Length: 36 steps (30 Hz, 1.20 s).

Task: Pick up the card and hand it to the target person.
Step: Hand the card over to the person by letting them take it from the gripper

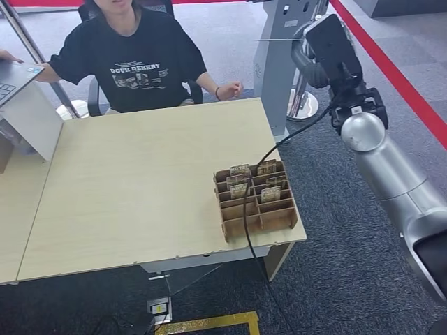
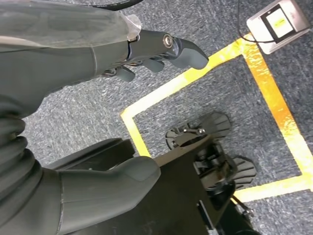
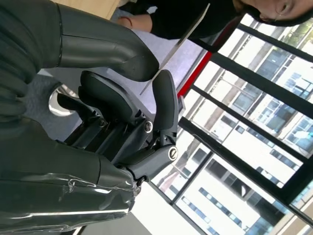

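Head view: right arm (image 1: 390, 174) raised off the right side of the table (image 1: 132, 188), well above floor level. Right hand (image 1: 316, 52) is up near the grey stand (image 1: 276, 63), holding the card (image 1: 276, 40) edge-on; it reads as a thin pale line pointing toward the person (image 1: 132, 59). Person sits at the far table edge in a black printed T-shirt, one hand (image 1: 230, 89) resting on the far right corner of the table, other arm stretched toward a laptop (image 1: 13, 77) at the left edge. Cardboard slotted rack (image 1: 255, 202) sits at the near right corner of the table. Several cards (image 1: 269, 194) stand upright in its back and middle slots; front row of slots looks empty. A black cable (image 1: 253, 230) drapes across the rack and down to the floor.

Left wrist view: left hand (image 2: 110, 112) hangs over grey carpet, thumb and fingers (image 2: 184, 51) spread apart, nothing between them. Yellow floor tape (image 2: 265, 78) below, a small floor box (image 2: 279, 22) nearby.

Right wrist view: right hand clamps the card between thumb (image 3: 122, 56) and a fingertip (image 3: 165, 100). Card juts out past the fingers toward the person's dark shirt and wrist.
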Each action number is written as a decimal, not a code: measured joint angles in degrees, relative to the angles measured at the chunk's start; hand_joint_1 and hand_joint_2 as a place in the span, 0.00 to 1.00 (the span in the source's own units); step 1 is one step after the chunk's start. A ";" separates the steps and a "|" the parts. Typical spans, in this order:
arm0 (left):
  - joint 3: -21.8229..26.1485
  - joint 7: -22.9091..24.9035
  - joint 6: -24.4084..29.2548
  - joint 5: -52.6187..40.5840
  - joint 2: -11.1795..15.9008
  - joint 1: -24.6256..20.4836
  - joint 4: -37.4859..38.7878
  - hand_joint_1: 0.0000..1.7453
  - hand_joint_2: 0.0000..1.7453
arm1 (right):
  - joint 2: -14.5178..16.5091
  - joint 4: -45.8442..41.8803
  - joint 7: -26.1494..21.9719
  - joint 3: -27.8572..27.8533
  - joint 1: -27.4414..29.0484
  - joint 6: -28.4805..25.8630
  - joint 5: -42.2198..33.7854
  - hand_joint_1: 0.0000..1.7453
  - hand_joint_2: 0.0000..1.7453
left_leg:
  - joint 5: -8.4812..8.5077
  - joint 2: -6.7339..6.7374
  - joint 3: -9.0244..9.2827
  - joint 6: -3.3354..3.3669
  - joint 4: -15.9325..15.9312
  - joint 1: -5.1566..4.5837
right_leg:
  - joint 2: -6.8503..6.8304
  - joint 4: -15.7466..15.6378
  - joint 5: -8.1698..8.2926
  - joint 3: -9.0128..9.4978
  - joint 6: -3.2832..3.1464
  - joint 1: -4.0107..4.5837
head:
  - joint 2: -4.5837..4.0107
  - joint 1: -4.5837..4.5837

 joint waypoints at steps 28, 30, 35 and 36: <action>-0.42 0.98 1.56 0.83 -0.31 0.81 0.02 0.00 1.00 | 26.30 38.61 5.03 8.54 -7.51 -3.41 7.75 0.52 1.00 | 0.08 -0.06 -0.02 -0.06 0.04 -0.02 | -0.04 0.08 0.02 -0.16 -0.02 0.04 | 0.00 -0.02; -0.48 0.90 1.55 0.86 -0.27 0.80 0.03 0.00 1.00 | 26.47 39.26 4.25 8.73 -7.60 -2.90 7.66 0.01 1.00 | 0.08 -0.06 -0.02 -0.06 0.04 -0.02 | -0.03 0.08 0.01 -0.17 -0.03 0.04 | 0.00 -0.02; -0.52 -0.14 1.74 2.09 -0.11 0.87 0.07 0.00 1.00 | 26.15 39.32 1.83 9.21 -8.36 2.14 6.72 0.00 1.00 | 0.08 -0.02 0.01 -0.07 0.05 -0.02 | 0.04 0.08 0.02 -0.21 -0.03 0.04 | 0.00 -0.02; -0.53 -0.42 1.79 2.51 -0.07 0.96 0.08 0.00 1.00 | 25.56 38.40 2.30 9.31 -8.51 4.07 6.50 0.00 1.00 | 0.08 -0.01 0.02 -0.07 0.06 -0.02 | 0.05 0.08 0.02 -0.22 -0.03 0.04 | 0.00 -0.02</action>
